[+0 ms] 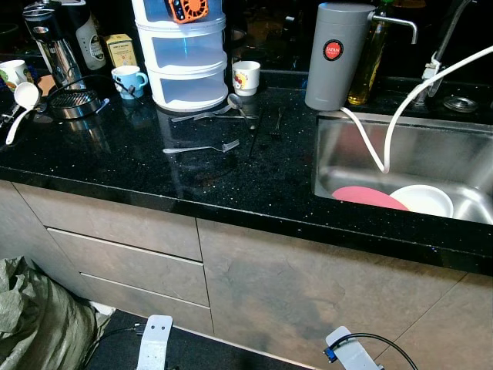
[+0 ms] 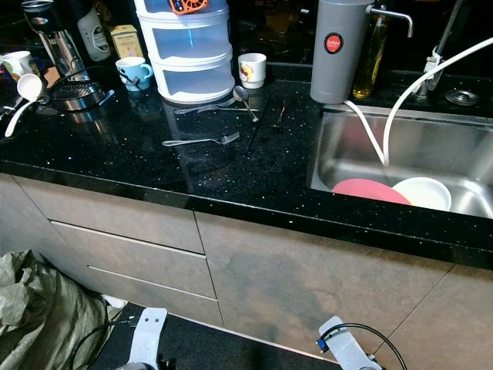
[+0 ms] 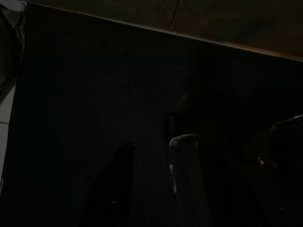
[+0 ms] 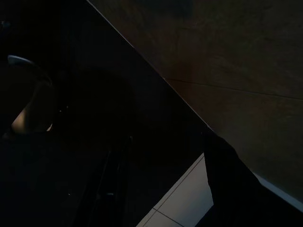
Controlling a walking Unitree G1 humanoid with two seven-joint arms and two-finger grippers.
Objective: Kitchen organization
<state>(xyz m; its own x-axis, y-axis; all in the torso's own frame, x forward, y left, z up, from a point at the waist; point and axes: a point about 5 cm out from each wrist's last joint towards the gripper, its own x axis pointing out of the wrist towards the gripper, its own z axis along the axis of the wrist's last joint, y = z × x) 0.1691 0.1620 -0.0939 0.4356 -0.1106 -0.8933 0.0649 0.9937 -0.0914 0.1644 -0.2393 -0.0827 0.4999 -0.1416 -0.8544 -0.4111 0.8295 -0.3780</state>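
Both arms hang low before the cabinet fronts. The left gripper (image 3: 156, 189) and right gripper (image 4: 165, 189) each hold nothing, black fingers parted, in deep shade above the dark floor. On the black countertop (image 1: 115, 166), a fork (image 1: 202, 147) lies in open room near the front edge; more cutlery (image 1: 223, 112) lies farther back. Right, the sink (image 1: 347, 166) holds a pink plate (image 1: 368, 197) and white bowl (image 1: 422, 200).
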